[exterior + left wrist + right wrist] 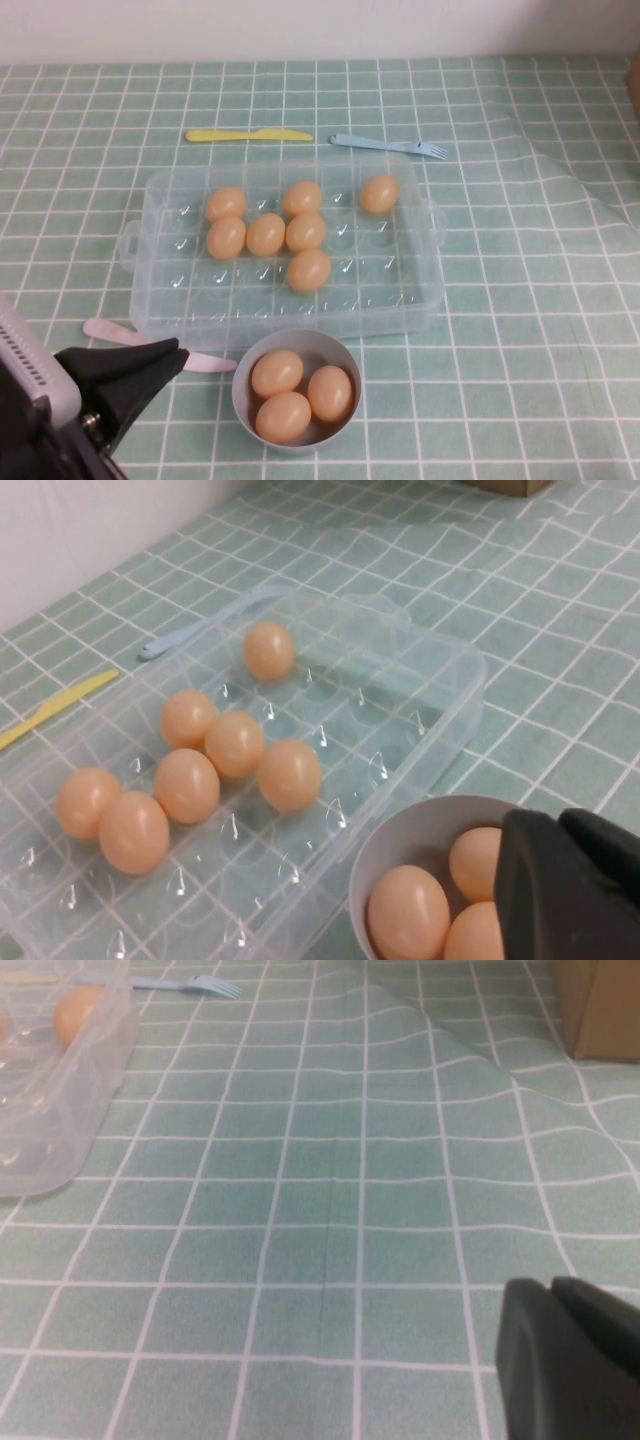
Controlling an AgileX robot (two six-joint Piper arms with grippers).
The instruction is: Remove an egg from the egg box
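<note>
The clear plastic egg box (290,318) stands mid-table with several tan-orange eggs in its slots. One egg (309,270) lies nearest the front, and another egg (379,194) sits alone at the far right. My left gripper (172,357) is shut and empty. It hovers well above the table at the front left, just left of the grey-blue bowl (345,352). In the left wrist view the left gripper (558,822) is over the bowl's rim (400,825), with the egg box (450,680) beyond. My right gripper (552,1292) is shut and empty above bare cloth, right of the egg box (60,1110).
The bowl holds three eggs. A yellow knife (248,135) and a blue fork (390,146) lie behind the box. A pink knife (110,331) lies at its front left. A cardboard box (600,1005) stands at the far right. The tablecloth has a raised fold (560,170).
</note>
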